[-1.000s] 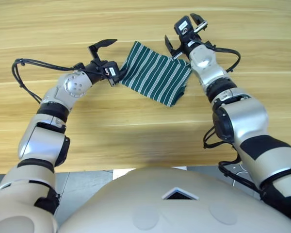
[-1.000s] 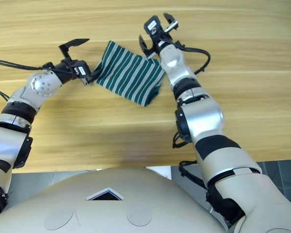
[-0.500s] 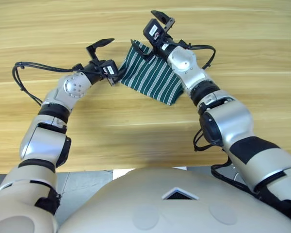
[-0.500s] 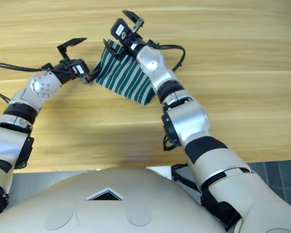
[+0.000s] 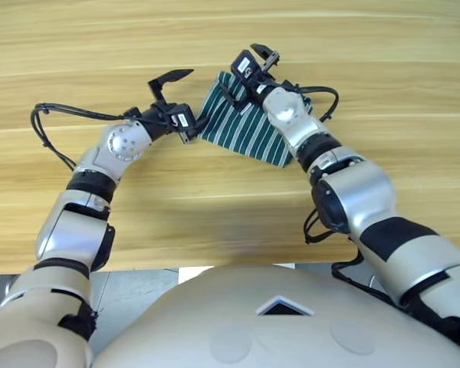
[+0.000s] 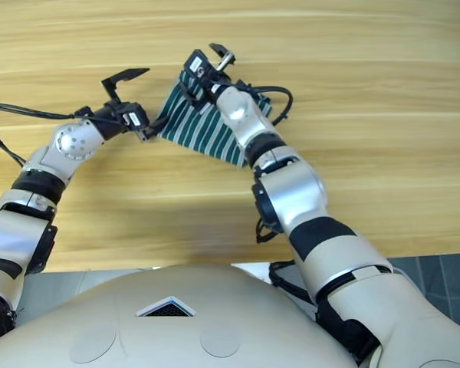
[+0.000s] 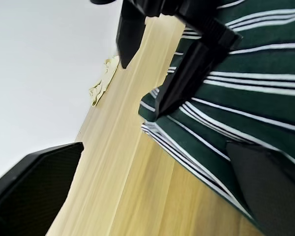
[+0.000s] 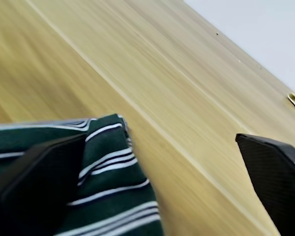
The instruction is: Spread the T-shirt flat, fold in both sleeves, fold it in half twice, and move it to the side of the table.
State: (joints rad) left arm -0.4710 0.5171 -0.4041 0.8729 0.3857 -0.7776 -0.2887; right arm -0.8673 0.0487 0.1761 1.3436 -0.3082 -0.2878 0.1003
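The T-shirt [image 5: 249, 129] is folded into a small green packet with white stripes and lies on the wooden table [image 5: 138, 199]. My left gripper [image 5: 181, 102] stands open at the packet's left edge, its lower finger touching the cloth and its upper finger raised above the table. My right gripper [image 5: 247, 73] is open over the packet's far edge, and its forearm crosses the packet's right part. The left wrist view looks across the striped cloth [image 7: 255, 93] to the right gripper's fingers [image 7: 187, 69]. In the right wrist view, a shirt corner [image 8: 113, 196] lies beside one finger.
Bare wood stretches to the left, right and far side of the shirt. The table's front edge [image 5: 138, 267] runs close to me. A black cable [image 5: 50, 134] loops from my left arm over the table.
My right gripper has swung left from the shirt's right corner to over its far edge. My left gripper and the packet have shifted slightly right.
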